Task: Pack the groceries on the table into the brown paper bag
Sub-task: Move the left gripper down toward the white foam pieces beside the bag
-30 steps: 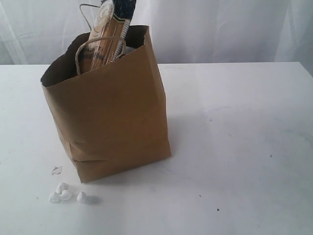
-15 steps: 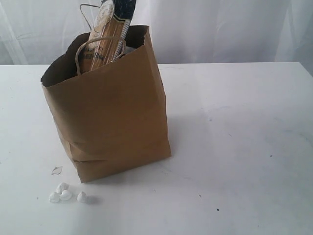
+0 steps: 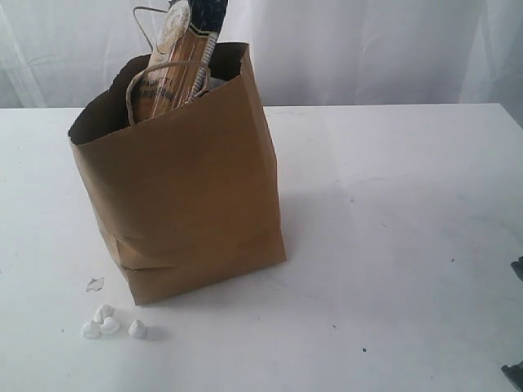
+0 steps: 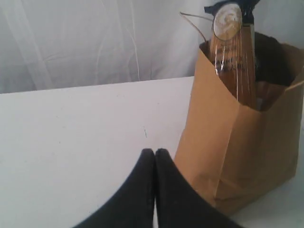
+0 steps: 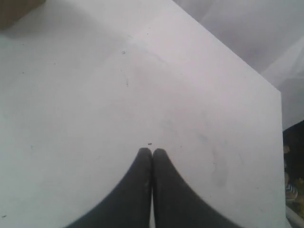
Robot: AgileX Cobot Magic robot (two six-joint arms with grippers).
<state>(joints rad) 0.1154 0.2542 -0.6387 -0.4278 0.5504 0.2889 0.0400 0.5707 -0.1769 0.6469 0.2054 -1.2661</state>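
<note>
The brown paper bag (image 3: 184,196) stands upright on the table (image 3: 392,212), left of centre. The long spaghetti packet (image 3: 176,65) stands in it, its top sticking out above the rim. Several small white lumps (image 3: 110,323) lie on the table in front of the bag's left corner. My left gripper (image 4: 155,152) is shut and empty, high over the table beside the bag (image 4: 247,156), with the spaghetti packet (image 4: 232,57) in sight. My right gripper (image 5: 152,152) is shut and empty over bare tabletop (image 5: 95,95). The bottle, carton, pouch and jars are hidden.
A small clear scrap (image 3: 95,284) lies by the bag's lower left corner. Dark bits of the right arm (image 3: 516,269) show at the right edge. A white curtain (image 3: 368,49) hangs behind the table. A corner of the bag (image 5: 14,7) shows in the right wrist view.
Dark parts of the right arm have come into view at the right edge. The bag, the spaghetti packet and the white lumps have not moved.
</note>
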